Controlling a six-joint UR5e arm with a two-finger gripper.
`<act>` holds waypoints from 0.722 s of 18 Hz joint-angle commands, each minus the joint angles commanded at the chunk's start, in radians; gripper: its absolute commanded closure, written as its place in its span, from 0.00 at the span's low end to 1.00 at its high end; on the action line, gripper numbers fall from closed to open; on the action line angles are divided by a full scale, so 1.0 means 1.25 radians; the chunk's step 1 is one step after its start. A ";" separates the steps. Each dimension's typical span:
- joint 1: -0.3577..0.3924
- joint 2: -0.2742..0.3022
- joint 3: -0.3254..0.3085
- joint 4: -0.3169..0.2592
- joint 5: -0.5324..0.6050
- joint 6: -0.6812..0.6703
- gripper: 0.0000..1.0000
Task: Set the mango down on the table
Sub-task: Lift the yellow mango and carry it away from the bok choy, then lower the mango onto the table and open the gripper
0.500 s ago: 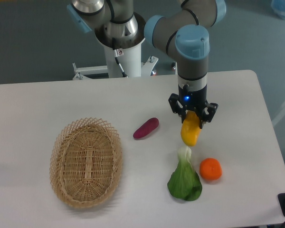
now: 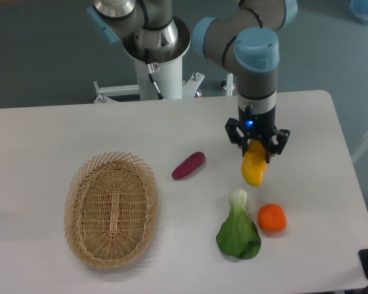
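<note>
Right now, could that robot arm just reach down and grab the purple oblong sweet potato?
Probably not straight away: the gripper is shut on the yellow mango. The sweet potato itself lies open on the white table, nothing over it.

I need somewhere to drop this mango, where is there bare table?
Bare table runs along the far edge, behind the basket and sweet potato. Another patch lies right of the tool holding the mango. It is crowded just below, by the bok choy and orange.
</note>
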 joint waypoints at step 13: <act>0.155 -0.120 0.009 0.080 -0.078 0.155 0.56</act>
